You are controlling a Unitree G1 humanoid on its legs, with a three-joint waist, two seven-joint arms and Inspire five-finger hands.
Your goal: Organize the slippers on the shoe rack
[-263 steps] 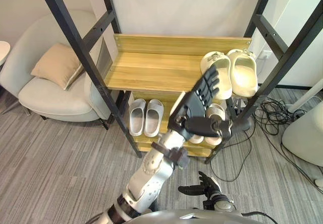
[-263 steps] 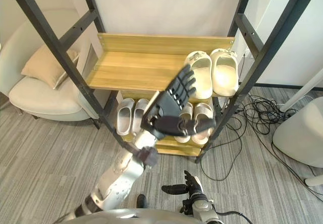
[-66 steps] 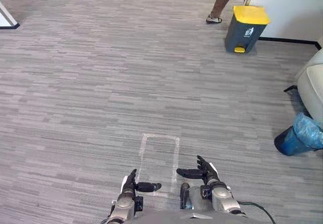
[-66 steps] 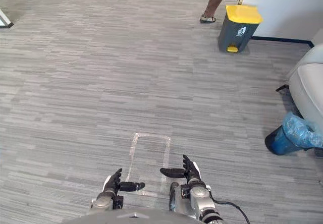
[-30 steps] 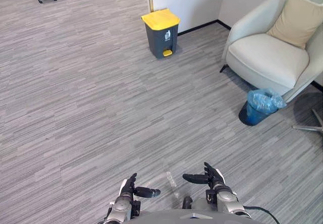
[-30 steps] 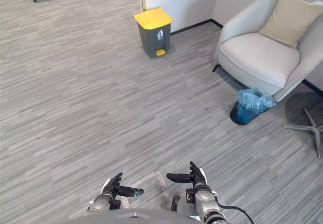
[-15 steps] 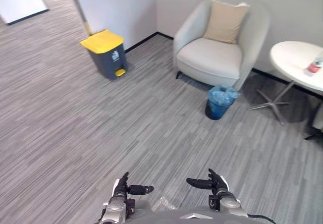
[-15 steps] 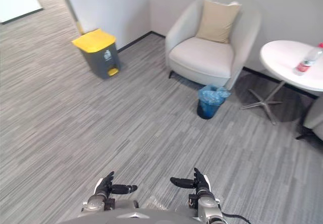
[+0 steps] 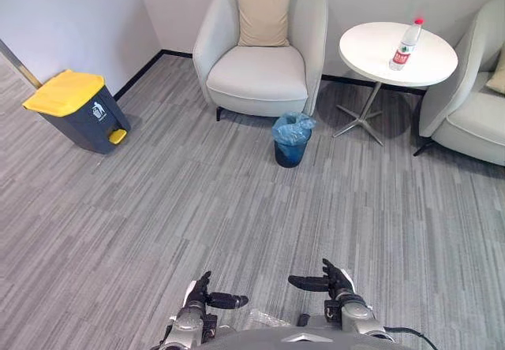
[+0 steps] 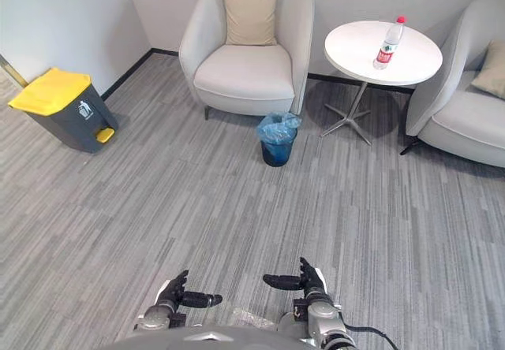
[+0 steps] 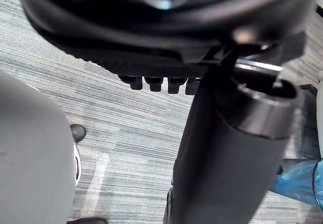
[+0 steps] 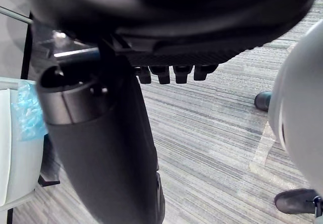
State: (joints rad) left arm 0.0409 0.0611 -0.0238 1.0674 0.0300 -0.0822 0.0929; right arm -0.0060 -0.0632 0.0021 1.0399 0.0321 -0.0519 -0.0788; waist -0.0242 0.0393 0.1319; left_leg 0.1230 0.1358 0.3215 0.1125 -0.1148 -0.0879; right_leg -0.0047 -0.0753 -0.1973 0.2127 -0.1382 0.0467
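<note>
My left hand (image 9: 207,299) hangs low at the view's bottom edge, fingers straight, thumb pointing inward, holding nothing. My right hand (image 9: 337,281) hangs beside it in the same open pose, also with nothing in it. In the left wrist view the left hand's fingers (image 11: 161,82) run in a straight row above grey carpet. The right wrist view has the right hand's fingers (image 12: 174,73) straight as well, with floor past them.
Ahead stands a grey armchair (image 9: 260,58) with a beige cushion, a blue-lined waste basket (image 9: 291,139) in front of it. A round white table (image 9: 397,54) carries a bottle (image 9: 405,44). A yellow-lidded bin (image 9: 75,109) is at left, a second armchair (image 9: 473,106) at right.
The camera has turned away from the shoe rack; armchair, bins and table slid across the view. My left hand, raised by the rack earlier, now hangs low. Both hands stay open.
</note>
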